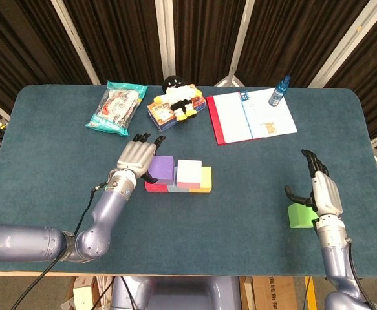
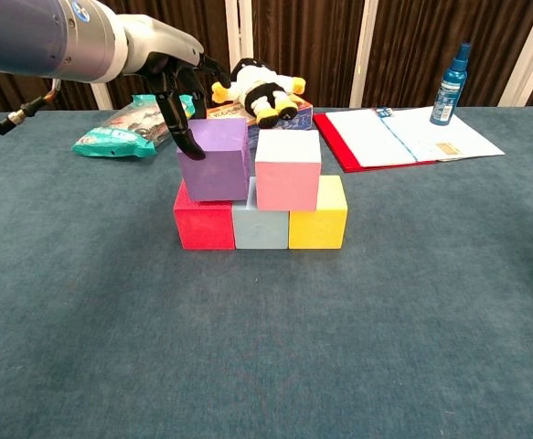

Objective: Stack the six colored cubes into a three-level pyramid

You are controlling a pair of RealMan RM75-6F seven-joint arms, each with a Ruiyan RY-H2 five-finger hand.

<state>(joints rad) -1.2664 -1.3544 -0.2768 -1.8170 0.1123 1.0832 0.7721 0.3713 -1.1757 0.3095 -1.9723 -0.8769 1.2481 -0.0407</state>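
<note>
Red (image 2: 204, 221), grey-blue (image 2: 261, 227) and yellow (image 2: 318, 219) cubes form a row on the table. On top sit a purple cube (image 2: 214, 162) and a pink cube (image 2: 287, 170), with a narrow gap between them. The purple cube (image 1: 161, 168) is slightly turned and roughly flush with the red cube's left edge. My left hand (image 2: 179, 87) reaches over the purple cube's left side and grips it, a fingertip on its front left face. A green cube (image 1: 299, 215) lies alone at the right front. My right hand (image 1: 321, 187) hovers just behind it, fingers apart, holding nothing.
Along the back edge are a snack bag (image 1: 117, 107), a small box with a plush toy (image 1: 175, 98) on it, an open red-edged booklet (image 1: 249, 116) and a blue spray bottle (image 1: 280, 90). Blue carpet covers the table (image 1: 240, 213).
</note>
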